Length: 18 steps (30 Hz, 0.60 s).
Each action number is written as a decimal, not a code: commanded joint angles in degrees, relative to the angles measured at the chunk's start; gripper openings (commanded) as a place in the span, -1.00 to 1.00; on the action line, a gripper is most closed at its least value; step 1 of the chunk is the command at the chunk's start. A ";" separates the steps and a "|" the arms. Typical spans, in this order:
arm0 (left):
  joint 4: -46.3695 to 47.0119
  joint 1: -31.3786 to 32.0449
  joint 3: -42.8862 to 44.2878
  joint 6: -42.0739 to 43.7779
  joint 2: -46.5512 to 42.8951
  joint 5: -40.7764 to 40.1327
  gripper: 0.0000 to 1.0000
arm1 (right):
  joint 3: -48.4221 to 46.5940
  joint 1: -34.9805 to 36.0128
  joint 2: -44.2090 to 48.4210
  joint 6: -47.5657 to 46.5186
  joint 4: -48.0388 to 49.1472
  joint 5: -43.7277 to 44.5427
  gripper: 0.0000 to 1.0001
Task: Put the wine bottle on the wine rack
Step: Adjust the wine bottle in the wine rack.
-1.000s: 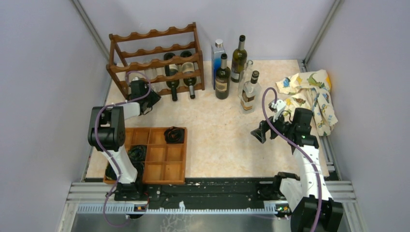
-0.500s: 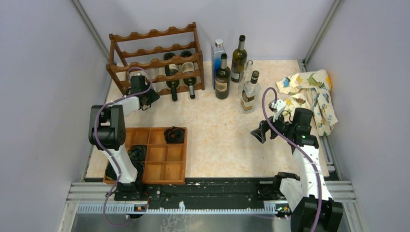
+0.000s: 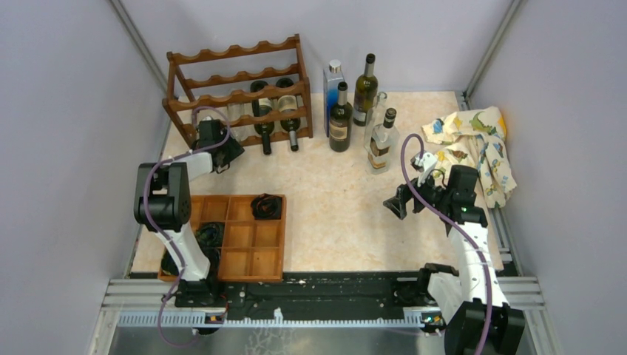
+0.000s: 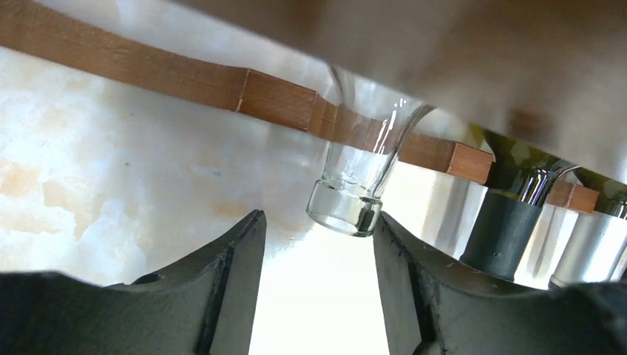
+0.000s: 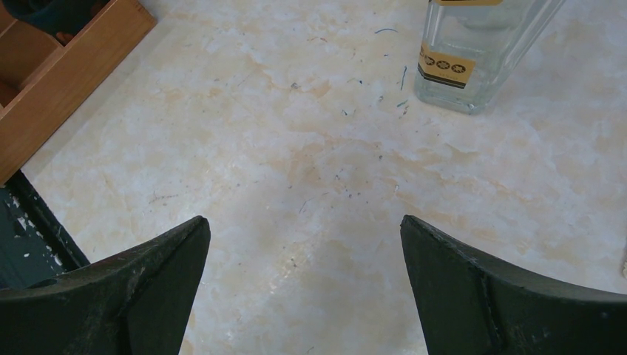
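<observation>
Where the clear glass bottle (image 4: 347, 198) is laid in the dark wavy-railed rack (image 3: 234, 51), its mouth is flanked by the spread left pincer (image 4: 318, 220); the right pincer (image 5: 303, 222) is held wide above the bench (image 5: 310, 148).

The whole worktop (image 3: 355, 214) is taken in from a fixed camera set high behind the arm bases and tilted down toward the wine rack (image 3: 236, 81) at the far left. The left wrist view is held very close and low, past the left tool (image 4: 318, 222), at a clear bottle (image 4: 362, 148) in that rack. The right wrist view is aimed steeply down past the right tool (image 5: 304, 222). A labelled bottle (image 5: 473, 44) and the wooden tray (image 5: 66, 66) are shared with the top view.
</observation>
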State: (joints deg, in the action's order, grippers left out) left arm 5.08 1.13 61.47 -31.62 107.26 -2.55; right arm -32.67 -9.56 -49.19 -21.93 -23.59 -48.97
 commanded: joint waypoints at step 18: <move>5.70 -0.28 -10.97 1.80 -15.03 5.54 0.45 | -0.66 -0.46 0.81 -0.74 1.26 -1.66 0.97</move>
State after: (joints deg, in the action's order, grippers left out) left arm 10.11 1.08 51.46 -30.74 96.33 1.19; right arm -32.64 -9.56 -49.17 -21.93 -23.59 -49.12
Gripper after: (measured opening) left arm 0.752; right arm 0.985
